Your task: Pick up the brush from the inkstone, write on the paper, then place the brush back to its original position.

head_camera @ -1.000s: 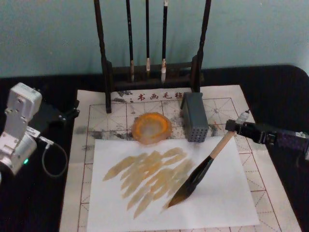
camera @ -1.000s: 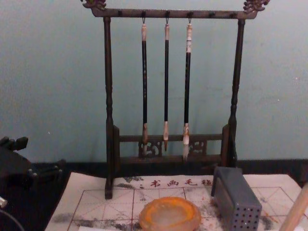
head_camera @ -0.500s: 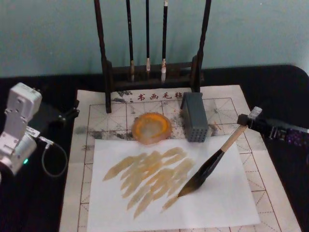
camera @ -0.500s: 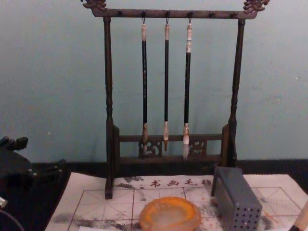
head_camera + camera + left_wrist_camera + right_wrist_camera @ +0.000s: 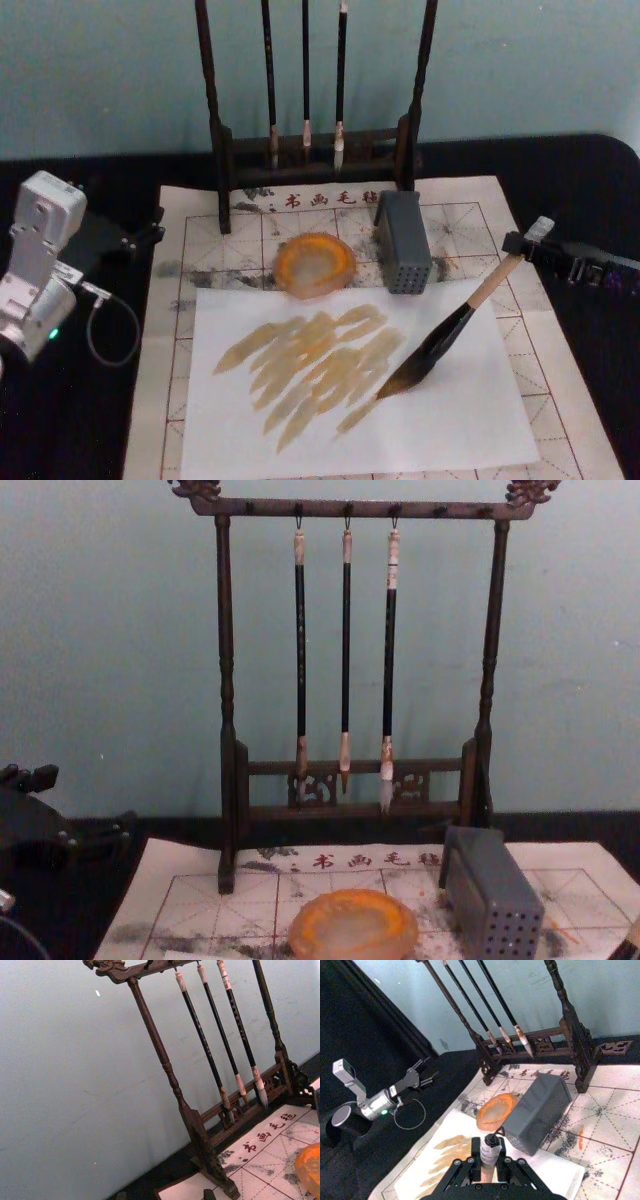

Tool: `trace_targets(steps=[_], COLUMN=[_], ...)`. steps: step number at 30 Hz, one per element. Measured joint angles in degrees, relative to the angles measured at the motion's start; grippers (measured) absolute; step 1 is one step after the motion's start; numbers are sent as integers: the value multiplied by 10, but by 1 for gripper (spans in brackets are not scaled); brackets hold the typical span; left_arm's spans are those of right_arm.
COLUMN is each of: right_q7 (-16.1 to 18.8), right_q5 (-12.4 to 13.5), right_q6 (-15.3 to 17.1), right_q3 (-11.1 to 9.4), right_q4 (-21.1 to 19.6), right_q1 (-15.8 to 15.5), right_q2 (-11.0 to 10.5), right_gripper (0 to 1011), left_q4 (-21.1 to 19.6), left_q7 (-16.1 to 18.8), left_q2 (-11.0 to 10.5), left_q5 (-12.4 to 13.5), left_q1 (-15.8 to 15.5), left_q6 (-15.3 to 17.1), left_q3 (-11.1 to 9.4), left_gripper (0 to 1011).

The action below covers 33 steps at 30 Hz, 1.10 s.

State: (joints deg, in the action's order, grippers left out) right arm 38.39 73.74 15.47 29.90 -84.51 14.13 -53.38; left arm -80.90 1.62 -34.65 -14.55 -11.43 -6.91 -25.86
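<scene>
Head view. Right gripper (image 5: 520, 243) in from the right edge, above the right margin of the gridded paper (image 5: 158, 380), clamped on the brush (image 5: 455, 330) just below its whitish top. Brush slanted down and to the left, away from the orange dish (image 5: 315, 265), bristle tip at the white sheet (image 5: 470, 420), by the right-hand end of the tan strokes (image 5: 310, 365). White sheet flat on the gridded paper; far edge touching the dish or just short of it, cannot tell which. Grey block (image 5: 402, 240) just right of the dish, also on the paper. Behind both, a dark rack (image 5: 215, 120) with three thin brushes (image 5: 306, 70) hanging. Left gripper (image 5: 140, 238) parked on the black table (image 5: 580, 170) off the paper's left edge; claw apart or together, cannot tell.

Left wrist view. Rack (image 5: 165, 1065) seen at a tilt, thin brushes (image 5: 220, 1045) hung from its top bar. Under its foot, a corner of the gridded paper (image 5: 270, 1160) with printed characters. A slice of the orange dish (image 5: 310, 1167) at the frame's edge.

Right wrist view. Fingers (image 5: 462, 1169) of the right gripper (image 5: 490, 1165) pressed on the tan handle from either side, whitish top and small loop of the brush (image 5: 491, 1147) poking out between them. Beyond, the dish (image 5: 495, 1109) close beside the grey block (image 5: 540, 1110). Left gripper (image 5: 420, 1077) far off on the dark table.

Chest view. Rack (image 5: 226, 680) upright against the wall. In front, dish (image 5: 352, 928) and grey block (image 5: 490, 900) on the gridded paper (image 5: 190, 900).
</scene>
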Motion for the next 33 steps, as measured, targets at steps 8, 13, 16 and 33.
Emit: trace_targets(steps=[8, 13, 16, 33], right_q7=[12, 14, 9, 6], right_q5=[18, 41, 45, 48], right_q6=[-7, -16, -17, -14], right_q3=[-15, -27, -28, -19], right_q4=[2, 2, 4, 13], right_q1=[-7, -13, -12, 1], right_q2=[5, 14, 22, 37], right_gripper=[181, 181, 182, 181], left_q4=[0, 0, 0, 0], left_q7=[0, 0, 0, 0], left_q2=[0, 0, 0, 0], left_q5=[0, 0, 0, 0], left_q1=[0, 0, 0, 0], left_q6=[0, 0, 0, 0], left_q3=[0, 0, 0, 0], left_gripper=[1001, 1001, 1001, 1001])
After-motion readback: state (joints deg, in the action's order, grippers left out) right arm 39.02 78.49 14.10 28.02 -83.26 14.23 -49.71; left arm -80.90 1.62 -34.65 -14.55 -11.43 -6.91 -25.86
